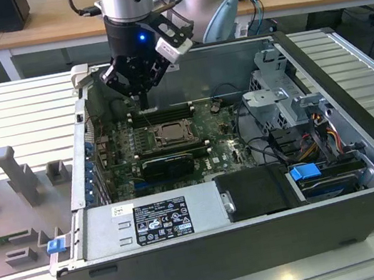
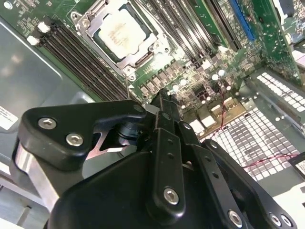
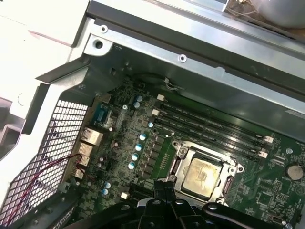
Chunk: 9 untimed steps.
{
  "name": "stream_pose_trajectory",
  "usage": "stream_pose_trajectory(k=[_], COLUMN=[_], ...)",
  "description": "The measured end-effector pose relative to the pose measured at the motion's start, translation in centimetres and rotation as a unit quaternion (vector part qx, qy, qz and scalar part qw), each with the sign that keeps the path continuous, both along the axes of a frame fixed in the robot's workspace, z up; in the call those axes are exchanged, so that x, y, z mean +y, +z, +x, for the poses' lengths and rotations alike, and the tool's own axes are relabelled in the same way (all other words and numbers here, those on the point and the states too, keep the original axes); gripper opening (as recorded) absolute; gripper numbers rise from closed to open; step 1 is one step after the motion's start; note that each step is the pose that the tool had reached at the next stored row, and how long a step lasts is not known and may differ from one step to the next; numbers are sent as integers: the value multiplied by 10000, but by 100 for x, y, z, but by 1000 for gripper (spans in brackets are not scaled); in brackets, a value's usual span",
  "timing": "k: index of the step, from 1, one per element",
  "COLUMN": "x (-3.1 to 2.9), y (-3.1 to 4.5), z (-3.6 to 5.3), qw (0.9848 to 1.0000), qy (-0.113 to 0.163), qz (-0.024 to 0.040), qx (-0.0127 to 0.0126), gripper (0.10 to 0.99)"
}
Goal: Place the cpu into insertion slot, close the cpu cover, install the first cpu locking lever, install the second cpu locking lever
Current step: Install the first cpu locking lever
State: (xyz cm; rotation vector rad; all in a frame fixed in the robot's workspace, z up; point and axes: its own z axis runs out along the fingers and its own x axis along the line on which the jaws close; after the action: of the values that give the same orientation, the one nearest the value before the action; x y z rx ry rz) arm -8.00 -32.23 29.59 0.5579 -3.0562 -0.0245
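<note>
Gripper [image 1: 143,105], fingers pressed together and empty, hovers above the memory slots [image 1: 160,113] beside the cpu [image 2: 119,32], which sits under its cover [image 2: 151,53].

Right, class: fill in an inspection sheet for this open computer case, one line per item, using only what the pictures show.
Surface: ribbed metal bench carrying the open computer case.
Job's things: cpu seated in the insertion slot; cpu cover lies closed around it.
Clutter: grey fixture blocks at the exterior view's left.
End effector: end effector above the memory slots, holding nothing.
Cables: coloured wires by the drive bay.
Surroundings: wooden desks behind.
</note>
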Motion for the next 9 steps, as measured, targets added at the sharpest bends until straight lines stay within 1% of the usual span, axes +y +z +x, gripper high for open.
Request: stream_pose_trajectory(k=[3, 5, 8, 9], x=[0, 0, 0, 0], y=[0, -5, -24, -35], z=[-2, -3, -3, -7], qw=[9998, 9988, 9972, 9971], qy=[-204, -497, -741, -760], qz=[0, 0, 0, 0], qx=[1, 0, 0, 0], gripper=[106, 106, 106, 106])
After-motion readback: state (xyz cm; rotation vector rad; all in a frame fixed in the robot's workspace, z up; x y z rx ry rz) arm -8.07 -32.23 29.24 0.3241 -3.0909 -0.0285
